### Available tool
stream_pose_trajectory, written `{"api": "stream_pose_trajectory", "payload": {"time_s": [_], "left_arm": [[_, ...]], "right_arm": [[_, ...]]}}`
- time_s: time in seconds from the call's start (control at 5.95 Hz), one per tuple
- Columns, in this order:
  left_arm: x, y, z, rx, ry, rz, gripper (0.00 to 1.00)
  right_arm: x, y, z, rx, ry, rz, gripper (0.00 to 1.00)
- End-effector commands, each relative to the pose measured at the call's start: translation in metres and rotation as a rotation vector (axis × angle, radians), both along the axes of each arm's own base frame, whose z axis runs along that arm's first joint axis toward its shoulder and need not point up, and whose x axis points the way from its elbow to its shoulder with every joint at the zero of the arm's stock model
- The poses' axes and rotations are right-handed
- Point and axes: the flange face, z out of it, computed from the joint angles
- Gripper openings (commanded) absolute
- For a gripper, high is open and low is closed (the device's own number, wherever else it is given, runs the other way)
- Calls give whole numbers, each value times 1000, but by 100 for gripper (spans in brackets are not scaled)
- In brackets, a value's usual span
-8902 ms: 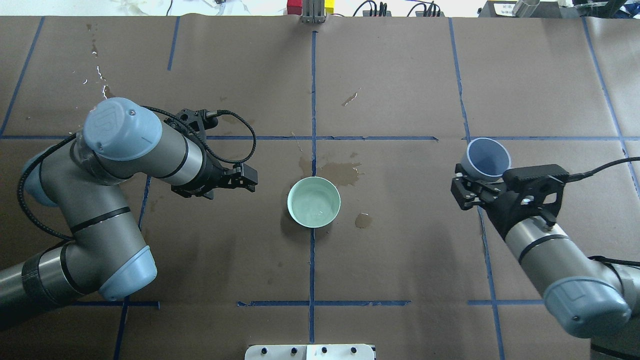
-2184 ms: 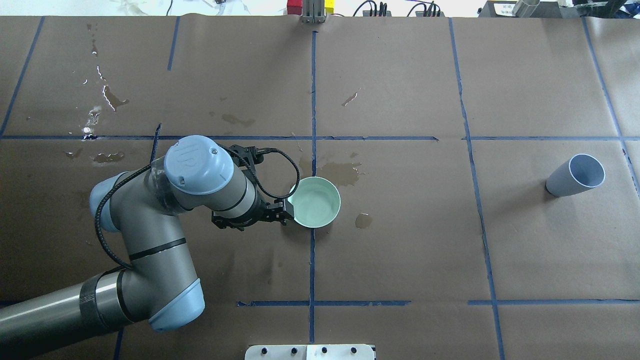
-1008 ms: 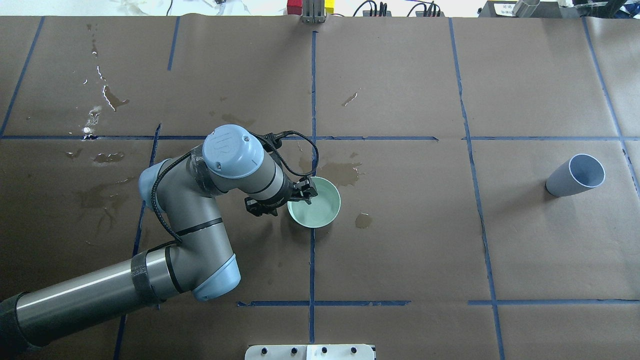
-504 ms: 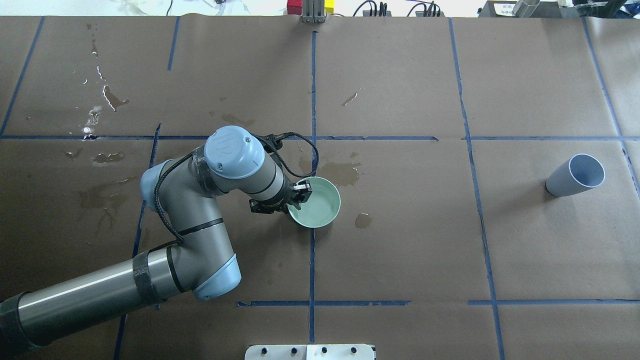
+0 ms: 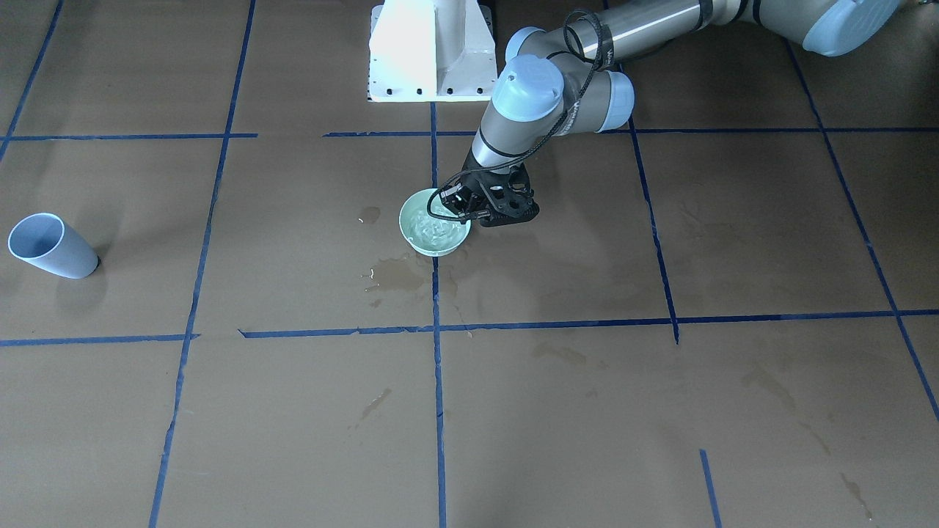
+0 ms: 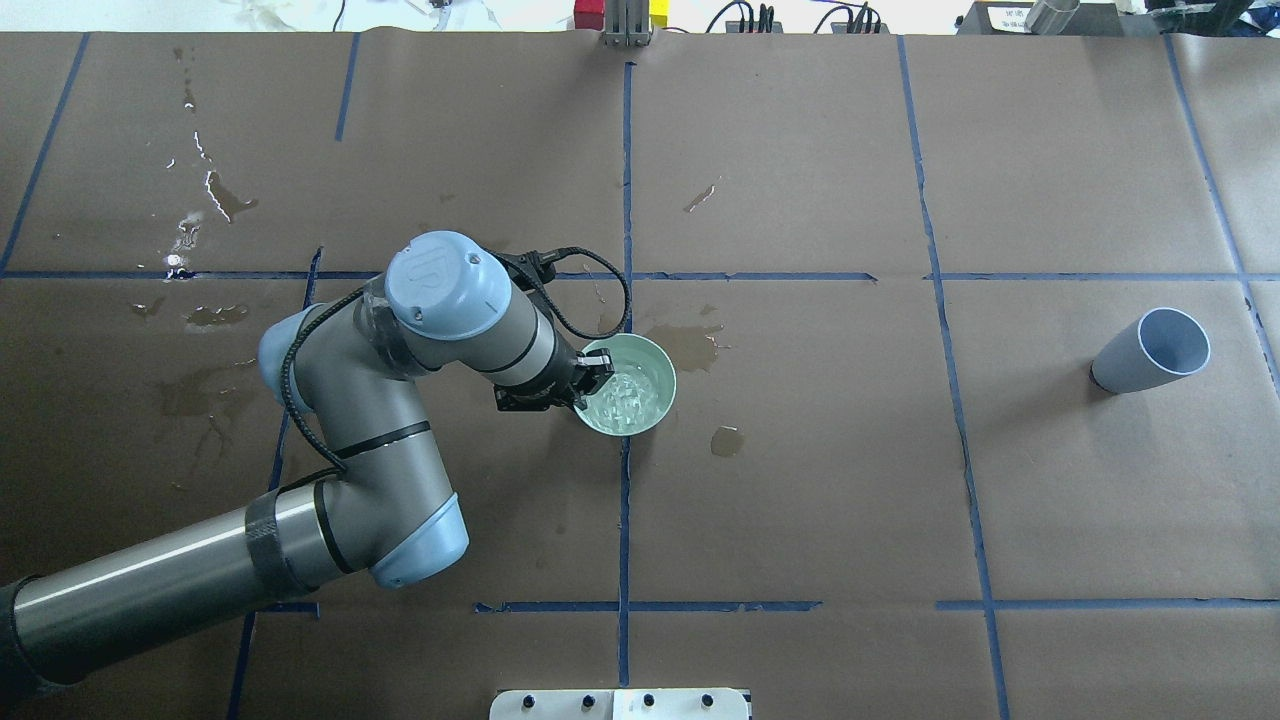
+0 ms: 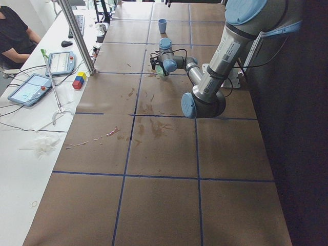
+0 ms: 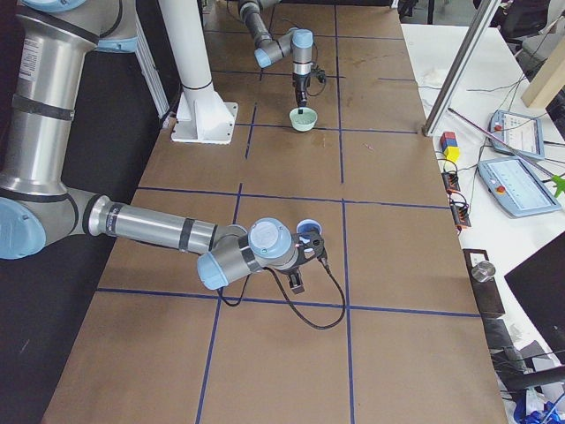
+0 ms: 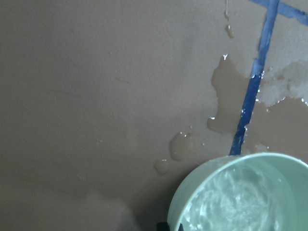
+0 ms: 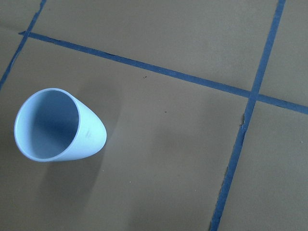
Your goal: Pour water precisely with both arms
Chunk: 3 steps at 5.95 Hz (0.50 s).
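A mint-green bowl (image 6: 655,372) sits at the table's middle and holds rippling clear water (image 6: 622,398). My left gripper (image 6: 590,373) is shut on the bowl's near-left rim; it also shows in the front view (image 5: 463,208). The left wrist view shows the bowl (image 9: 192,190) and the water (image 9: 236,202) from close above. A light blue cup (image 6: 1150,352) stands alone at the right; the right wrist view looks down on it (image 10: 60,126). My right gripper (image 8: 298,279) shows only in the exterior right view, near the cup; it is open.
Brown paper with a blue tape grid covers the table. Wet spill patches lie beside the bowl (image 6: 690,345) (image 6: 727,440) and at the far left (image 6: 200,220). The white pedestal base (image 5: 429,51) stands at the robot's side.
The left gripper has closed on the bowl's rim and shifted the bowl a little toward the far side; the water now ripples. The right arm left the overhead view earlier, and the cup stands alone.
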Motion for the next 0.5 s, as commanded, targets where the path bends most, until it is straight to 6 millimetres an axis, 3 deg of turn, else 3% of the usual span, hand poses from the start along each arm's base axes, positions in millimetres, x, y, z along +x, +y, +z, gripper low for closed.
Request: {"api": "stream_pose_trajectory", "payload": {"time_s": [0.0, 0.17, 0.34], "left_arm": [[-52, 5, 13, 12, 28, -5, 0], [-68, 4, 24, 66, 18, 14, 0], [-91, 2, 48, 104, 2, 56, 0]], "right_arm": [[0, 0, -1, 1, 0, 1, 100], [1, 0, -1, 1, 0, 4, 100], [3, 0, -1, 2, 0, 7, 100]]}}
